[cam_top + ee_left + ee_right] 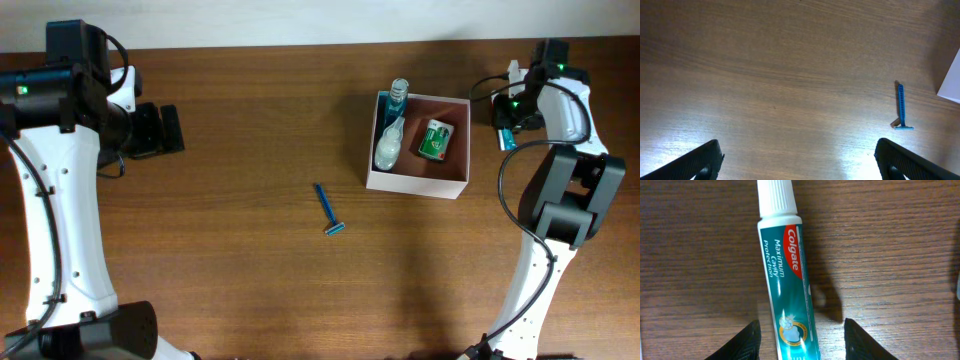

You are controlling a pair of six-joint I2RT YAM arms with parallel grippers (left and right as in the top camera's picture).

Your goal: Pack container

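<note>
Sitting right of centre on the table [250,120], the container [412,187] holds a clear bottle [388,140] and a green pack [435,140]. We note a blue razor [329,210] lying apart to its left. We find the right claw [802,342] spread astride a toothpaste tube [785,275] beside the container, and the left claw [800,165] spread above the table.

Left half and near edge lie open — only a razor [328,211] in the middle; the container [416,187] (partly filled) and a toothpaste tube [785,275] crowd the far right corner.
</note>
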